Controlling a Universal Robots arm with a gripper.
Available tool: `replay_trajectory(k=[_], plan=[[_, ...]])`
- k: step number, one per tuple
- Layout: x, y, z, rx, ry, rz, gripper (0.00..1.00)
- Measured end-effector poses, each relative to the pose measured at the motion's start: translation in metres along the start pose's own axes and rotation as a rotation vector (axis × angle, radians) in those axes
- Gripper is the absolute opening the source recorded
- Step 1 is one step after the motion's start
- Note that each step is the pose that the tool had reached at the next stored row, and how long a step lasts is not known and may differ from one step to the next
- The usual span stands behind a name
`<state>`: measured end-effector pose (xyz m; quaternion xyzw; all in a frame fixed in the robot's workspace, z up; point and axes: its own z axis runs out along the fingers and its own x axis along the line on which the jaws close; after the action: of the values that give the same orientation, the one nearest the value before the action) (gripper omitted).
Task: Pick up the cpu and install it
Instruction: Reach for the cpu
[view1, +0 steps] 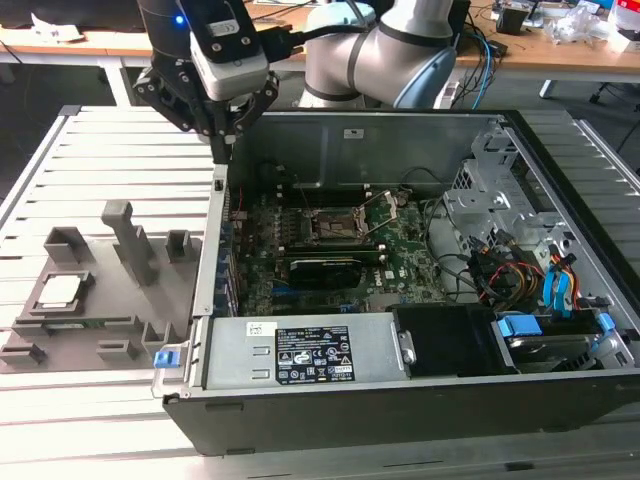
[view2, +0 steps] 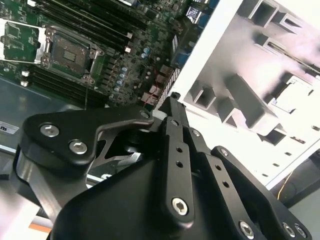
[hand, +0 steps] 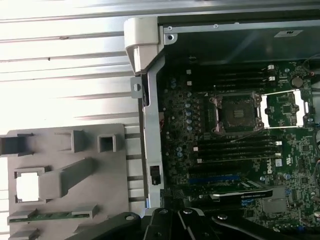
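Slatted aluminium table (view1: 90, 140) carries the whole set-up, with cluttered desks behind it in the exterior view. At the gripper (view1: 222, 150) the fingers (view2: 175, 130) are drawn together with nothing between them. The tip points down and hangs above the case wall nearest the tray, over neither chip nor socket. Just outward lies the open computer case (view1: 400, 400). On its motherboard (view1: 400, 245) the dark socket frame (hand: 235, 112) has its load plate (hand: 282, 107) swung open, so the seat looks ready. Further out, at the exterior view's left, the grey slotted tray (view1: 110, 310) holds the cpu (view1: 60, 290). It lies flat in a square pocket toward the tray's outer end, well apart from the gripper, and in the first wrist view it reads as a bright square. The step in hand looks to be the reach toward the chip, with the pick not yet made. To do it well, I judge the jaws must part before descending, come down square over the pocket, and close on two opposite edges of the thin plate. They should keep clear of the pocket's raised walls and the tall posts (view1: 125, 235) nearby. A tilted or off-centre hold would likely spoil the seating in the socket.
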<state>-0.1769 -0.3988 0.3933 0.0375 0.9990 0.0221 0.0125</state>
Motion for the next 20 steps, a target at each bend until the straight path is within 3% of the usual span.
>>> replay_trajectory(k=[7, 11, 20], plan=[[0.0287, -0.0022, -0.0007, 0.0, 0.0, 0.0, 0.11], [0.0346, -0.0026, -0.0009, 0.0, 0.0, 0.0, 0.11], [0.0598, -0.0045, -0.0015, 0.0, 0.0, 0.0, 0.11]])
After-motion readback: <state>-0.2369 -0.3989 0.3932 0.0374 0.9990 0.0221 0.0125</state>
